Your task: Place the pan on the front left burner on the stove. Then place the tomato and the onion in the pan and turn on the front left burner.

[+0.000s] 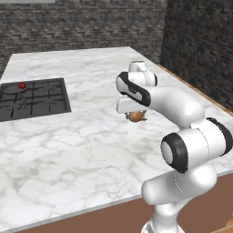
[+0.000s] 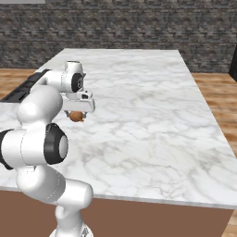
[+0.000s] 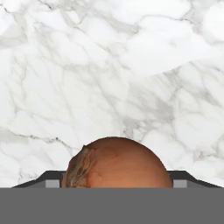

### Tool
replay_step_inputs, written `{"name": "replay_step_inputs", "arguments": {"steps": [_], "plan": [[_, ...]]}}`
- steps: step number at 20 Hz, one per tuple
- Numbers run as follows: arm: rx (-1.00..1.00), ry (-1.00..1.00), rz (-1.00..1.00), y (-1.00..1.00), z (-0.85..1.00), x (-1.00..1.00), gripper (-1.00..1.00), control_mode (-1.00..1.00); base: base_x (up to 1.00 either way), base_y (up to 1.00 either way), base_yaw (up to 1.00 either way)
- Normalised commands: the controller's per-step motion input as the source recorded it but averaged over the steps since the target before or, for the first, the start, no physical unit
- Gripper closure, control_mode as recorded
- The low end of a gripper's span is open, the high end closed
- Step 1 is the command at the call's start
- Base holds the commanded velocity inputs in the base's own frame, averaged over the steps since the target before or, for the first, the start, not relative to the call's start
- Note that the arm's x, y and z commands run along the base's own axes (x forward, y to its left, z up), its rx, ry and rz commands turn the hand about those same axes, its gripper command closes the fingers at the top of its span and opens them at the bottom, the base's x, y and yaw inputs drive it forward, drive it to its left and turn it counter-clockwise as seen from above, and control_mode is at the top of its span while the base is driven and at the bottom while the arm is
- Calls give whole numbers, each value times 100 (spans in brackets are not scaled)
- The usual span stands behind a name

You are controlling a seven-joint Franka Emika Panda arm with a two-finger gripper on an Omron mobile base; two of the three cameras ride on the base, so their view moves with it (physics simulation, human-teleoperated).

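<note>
The tan-brown onion (image 1: 135,117) sits between the fingers of my gripper (image 1: 135,113), which points down over the marble counter (image 1: 91,136) right of the stove (image 1: 41,102). In the hand view the onion (image 3: 117,164) spans the whole gap, and the dark fingertips (image 3: 51,178) press against its sides. I cannot tell whether it hangs just above the marble or rests on it. The red tomato (image 1: 21,85) lies in the dark pan (image 1: 11,90), which rests on the stove's grate at the far left. The onion (image 2: 77,115) also shows under the hand in the right base view.
The counter's front edge (image 1: 68,214) runs close to the base. A dark brick wall (image 1: 195,41) stands to the right of the island, with wood floor (image 2: 217,92) beyond. The stove's corner (image 2: 21,92) shows behind the arm.
</note>
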Motion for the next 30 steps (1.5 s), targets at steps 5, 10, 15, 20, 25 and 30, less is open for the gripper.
{"name": "replay_step_inputs", "arguments": {"steps": [5,10,15,20,25,30], "plan": [[-4,8,-8,-6,5,-29,100,-100,0,0,0],[-4,5,-7,-6,9,-39,100,-100,0,0,0],[-3,6,-6,-7,8,-38,100,-100,0,0,0],[-2,8,-9,-7,2,-39,100,-100,0,0,0],[0,11,-11,-8,1,-35,100,-100,0,0,0],[0,8,-10,-4,0,-48,100,-100,0,0,0]]}}
